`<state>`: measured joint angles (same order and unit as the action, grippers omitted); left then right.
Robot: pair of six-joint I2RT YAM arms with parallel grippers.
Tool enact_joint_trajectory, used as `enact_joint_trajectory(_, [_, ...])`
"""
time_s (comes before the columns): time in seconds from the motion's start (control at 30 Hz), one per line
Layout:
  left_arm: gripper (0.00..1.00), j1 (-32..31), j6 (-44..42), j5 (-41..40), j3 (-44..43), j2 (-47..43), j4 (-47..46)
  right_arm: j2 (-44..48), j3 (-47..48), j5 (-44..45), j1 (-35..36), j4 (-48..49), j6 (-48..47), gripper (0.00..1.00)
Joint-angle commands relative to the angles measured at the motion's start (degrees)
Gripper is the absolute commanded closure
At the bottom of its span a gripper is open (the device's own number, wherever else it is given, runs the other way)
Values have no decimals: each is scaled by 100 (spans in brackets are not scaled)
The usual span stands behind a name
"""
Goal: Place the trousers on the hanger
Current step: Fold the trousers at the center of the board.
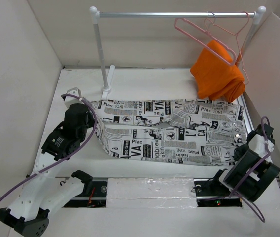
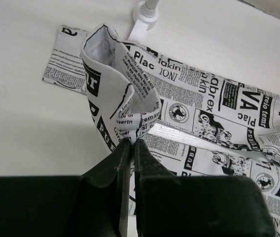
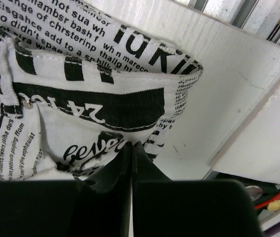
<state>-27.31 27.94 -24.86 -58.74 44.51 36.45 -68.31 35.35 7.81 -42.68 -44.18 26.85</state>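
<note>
Top external view: the trousers (image 1: 169, 131) are spread lengthwise across the surface (image 1: 145, 81), in front of the rail (image 1: 169, 15) on which the hanger (image 1: 188, 32) is hung. One leg hem is pinched by the clenched left fingers (image 2: 124, 150). The waist end is gripped by the closed right fingers (image 3: 124, 154).

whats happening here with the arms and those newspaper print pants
Two robot arms are handling the trousers, which mostly lie flat on the table. The left gripper has its fingers shut on a leg hem at the left end, and the right gripper is shut on the waist end. The pink hangers hang on the rail at the back, by an orange cloth, not yet touched.
</note>
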Motion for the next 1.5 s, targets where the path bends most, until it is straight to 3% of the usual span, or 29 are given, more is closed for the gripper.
enact_joint_trajectory(0.0, [100, -29, -105, -396, -85, -39, -59, -6, 489, 325, 31, 42, -153, 100])
enact_joint_trajectory(0.13, [100, -29, -140, -555, -15, -162, -85, -76, 1165, 458, 84, -169, -670, 100])
enact_joint_trajectory(0.43, [100, -29, -158, -1152, 196, -145, -181, -920, 2870, 511, 979, -609, -1515, 100])
enact_joint_trajectory(0.63, [100, 32, -96, -1793, 144, 566, -173, -1693, 4101, 607, 1700, -802, -1797, 100])
enact_joint_trajectory(0.67, [100, 146, -53, -1759, 100, 863, -182, -1807, 4450, 581, 1762, -794, -1824, 100])
enact_joint_trajectory(0.73, [100, 961, -79, -1313, -128, 1225, -208, -2150, 4760, 458, 1876, -732, -1955, 100])
enact_joint_trajectory(0.8, [100, 1890, -70, -347, -374, 1717, -330, -2579, 5208, 371, 1877, -732, -2026, 100])
enact_joint_trajectory(0.93, [100, 2483, 175, -238, -928, 2438, -348, -3238, 5938, 177, 1877, -662, -2219, 100])
enact_joint_trajectory(1.07, [100, 2801, 352, -72, -1218, 3253, -674, -3750, 6492, -68, 1877, -355, -2228, 100])
enact_joint_trajectory(1.17, [100, 2801, 492, -430, -1745, 4123, -534, -4259, 7019, -455, 1877, -213, -2167, 100])
enact_joint_trajectory(1.23, [100, 2801, 519, -667, -2349, 4955, -586, -4679, 7439, -622, 1877, -74, -2105, 100])
enact_joint_trajectory(1.33, [100, 2801, 441, -800, -2948, 5364, -621, -4840, 7591, -729, 1877, 129, -1991, 100])
enact_joint_trajectory(1.4, [100, 2801, 370, -871, -3563, 6084, -367, -4963, 7565, -1115, 1877, 559, -1886, 100])
enact_joint_trajectory(1.47, [95, 2854, 291, -932, -4467, 6928, 340, -5007, 7521, -1308, 1877, 796, -1850, 71])
